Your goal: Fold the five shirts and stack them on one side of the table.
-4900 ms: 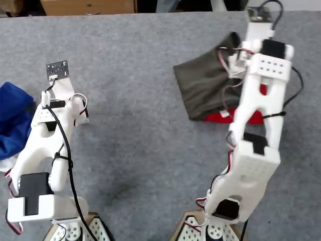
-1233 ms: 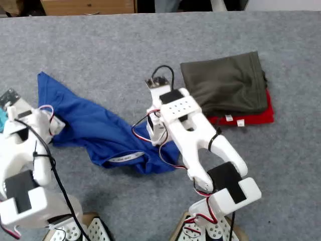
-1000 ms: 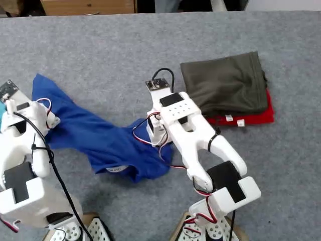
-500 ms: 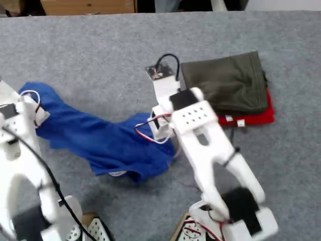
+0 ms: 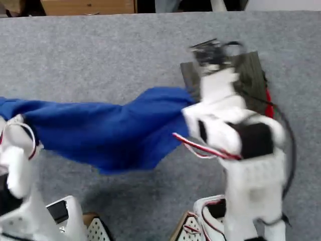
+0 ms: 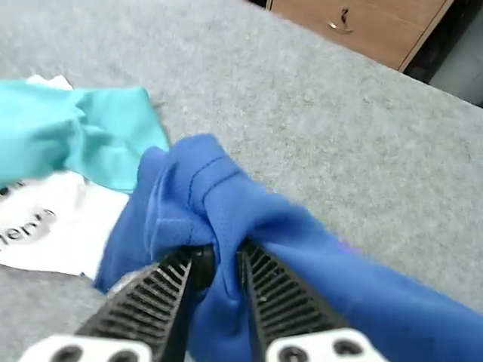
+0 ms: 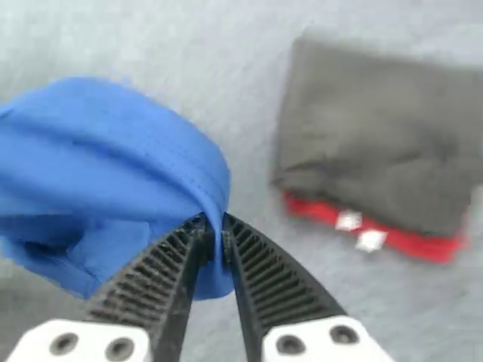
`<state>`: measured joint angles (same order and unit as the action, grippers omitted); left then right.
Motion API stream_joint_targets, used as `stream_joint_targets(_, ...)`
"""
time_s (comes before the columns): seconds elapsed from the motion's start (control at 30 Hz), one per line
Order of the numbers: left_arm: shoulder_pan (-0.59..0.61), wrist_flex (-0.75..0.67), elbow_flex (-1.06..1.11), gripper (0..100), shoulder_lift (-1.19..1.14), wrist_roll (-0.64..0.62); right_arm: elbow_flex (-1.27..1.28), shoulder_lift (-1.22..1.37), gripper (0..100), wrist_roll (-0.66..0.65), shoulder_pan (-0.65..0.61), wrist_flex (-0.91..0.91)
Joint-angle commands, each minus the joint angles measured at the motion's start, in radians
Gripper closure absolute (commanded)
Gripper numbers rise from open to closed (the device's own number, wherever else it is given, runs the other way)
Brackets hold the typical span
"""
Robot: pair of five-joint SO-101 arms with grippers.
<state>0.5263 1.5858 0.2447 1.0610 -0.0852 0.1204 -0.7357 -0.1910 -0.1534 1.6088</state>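
Shirts one and two look done: olive shirt [image 7: 377, 128] sits folded atop the red shirt [image 7: 407, 230] on the right arm's side of the table [image 5: 100, 50]. Blue shirt [image 5: 100, 133] stretches between the arms, apparently lifted, left gripper [image 6: 215, 260] clamped on one end, right gripper [image 7: 213, 226] pinching the other. Teal shirt [image 6: 68, 136] and white shirt [image 6: 45, 226] lie crumpled, waiting. Three to go, I'd say.

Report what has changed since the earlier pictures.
The left end effector and right end effector have gripped the blue shirt, drawn it out and raised it stretched between them. The olive shirt on the red shirt has been straightened.
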Motion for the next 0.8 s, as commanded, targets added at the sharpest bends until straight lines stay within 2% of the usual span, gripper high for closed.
stream_joint_targets(0.0,0.013,0.110,-0.179,97,-0.026,0.066,-0.120,-0.068,98.5,-0.035,0.063,-0.003)
stream_joint_targets(0.07,0.013,0.169,-0.263,97,-0.057,0.081,-0.163,-0.085,98.5,-0.032,0.068,-0.005)
stream_joint_targets(0.23,0.064,0.175,-0.447,97,-0.121,0.084,-0.315,-0.087,98.6,-0.031,0.069,-0.031)
stream_joint_targets(0.47,0.107,0.172,-0.771,97,-0.255,0.084,-0.476,-0.085,98.6,-0.029,0.069,-0.348)
stream_joint_targets(0.57,0.110,0.172,-0.918,97,-0.282,0.089,-0.527,-0.085,98.6,0.015,0.069,-0.488)
stream_joint_targets(0.7,0.127,0.172,-1.136,97,-0.264,0.130,-0.638,-0.088,98.6,0.040,0.068,-0.572)
stream_joint_targets(0.77,0.119,0.172,-1.158,97,-0.256,0.143,-0.697,-0.084,98.6,0.040,0.068,-0.591)
